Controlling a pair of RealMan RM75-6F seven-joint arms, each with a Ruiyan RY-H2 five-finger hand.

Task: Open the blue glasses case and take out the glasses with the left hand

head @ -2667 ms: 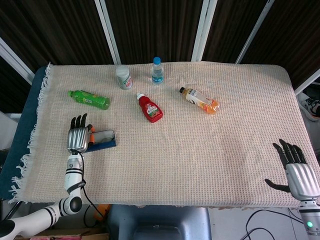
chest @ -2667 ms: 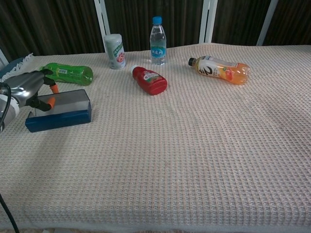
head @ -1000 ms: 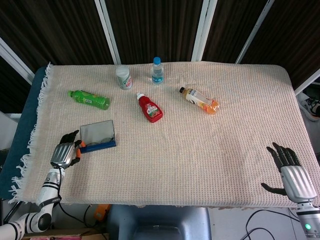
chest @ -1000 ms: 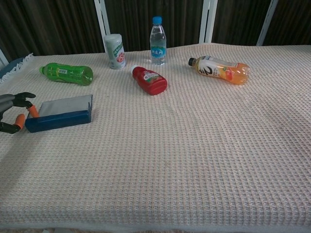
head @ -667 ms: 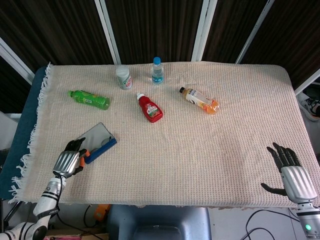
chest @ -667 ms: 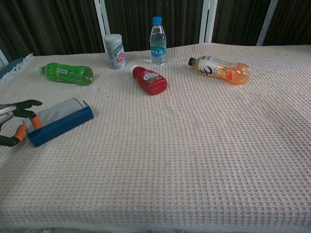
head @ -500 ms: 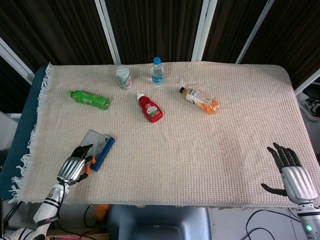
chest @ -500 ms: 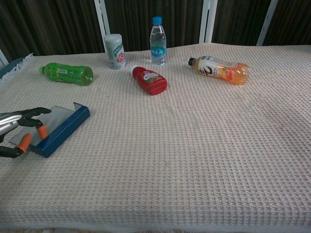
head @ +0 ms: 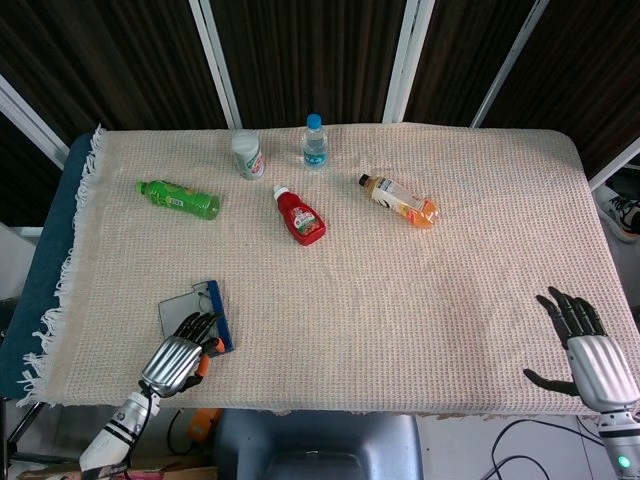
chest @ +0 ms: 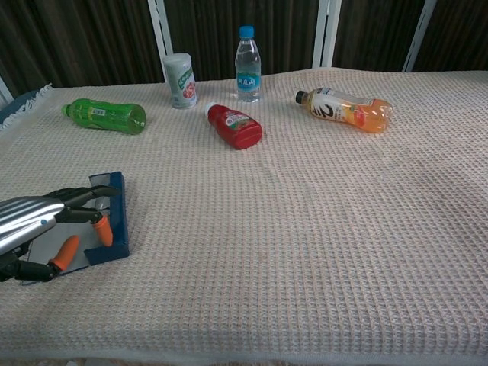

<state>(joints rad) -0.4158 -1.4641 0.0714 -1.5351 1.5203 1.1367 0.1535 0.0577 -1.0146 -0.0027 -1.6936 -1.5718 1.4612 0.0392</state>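
Note:
The blue glasses case (head: 221,318) lies open near the table's front left edge, its grey lining (chest: 53,242) facing up and its blue wall (chest: 118,219) on the right. My left hand (head: 177,362) reaches over the case from the front; the chest view shows this left hand (chest: 30,216) low at the left edge. Its orange-tipped fingers are over the glasses (chest: 67,252), which sit over the lining. Most of the glasses are hidden by the fingers. My right hand (head: 590,352) hovers near the front right corner with fingers spread, holding nothing.
A green bottle (head: 178,199), a white can (head: 248,155), a water bottle (head: 315,141), a red sauce bottle (head: 300,215) and an orange drink bottle (head: 400,201) lie across the far half of the cloth. The front table edge is just behind my left hand.
The left hand has drawn back toward the front edge and swung right. The open case came with it, turning until its blue wall is on the right. The right hand stayed put.

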